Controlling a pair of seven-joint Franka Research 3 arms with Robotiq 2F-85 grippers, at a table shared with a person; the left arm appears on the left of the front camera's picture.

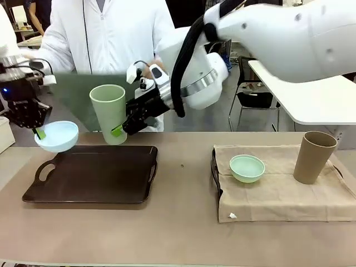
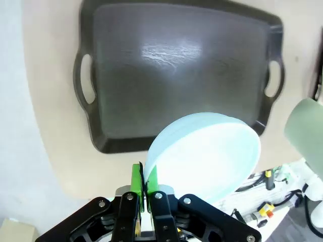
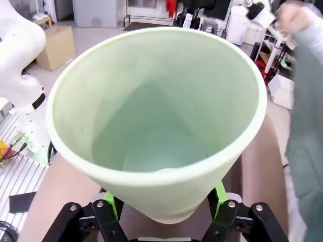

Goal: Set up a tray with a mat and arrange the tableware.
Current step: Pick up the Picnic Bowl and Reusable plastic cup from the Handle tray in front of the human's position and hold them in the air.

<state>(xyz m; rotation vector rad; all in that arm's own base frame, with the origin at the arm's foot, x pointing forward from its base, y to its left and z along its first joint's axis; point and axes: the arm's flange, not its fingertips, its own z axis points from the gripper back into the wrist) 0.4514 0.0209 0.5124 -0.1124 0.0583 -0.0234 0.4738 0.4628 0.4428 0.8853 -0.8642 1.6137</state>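
Left gripper (image 1: 38, 132) jaws pinch light blue bowl (image 1: 57, 136) rim, right gripper (image 1: 119, 130) jaws clamp pale green cup (image 1: 109, 113), both above bare tray (image 1: 94, 173); mat (image 1: 75, 92) likely needed first.

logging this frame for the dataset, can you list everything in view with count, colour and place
trays: 2, dark brown, one table left, nothing on it, one table right, under the beige cloth
light blue bowl: 1, in the air over the left tray's far left corner, rim pinched by left gripper
pale green cup: 1, held upright above the left tray's far edge by right gripper
beige cloth: 1, table right
mint green bowl: 1, on the cloth
brown cup: 1, upright on the cloth
green mat: 1, held by the person
left gripper: black, jaws shut on bowl
right gripper: black, jaws around cup
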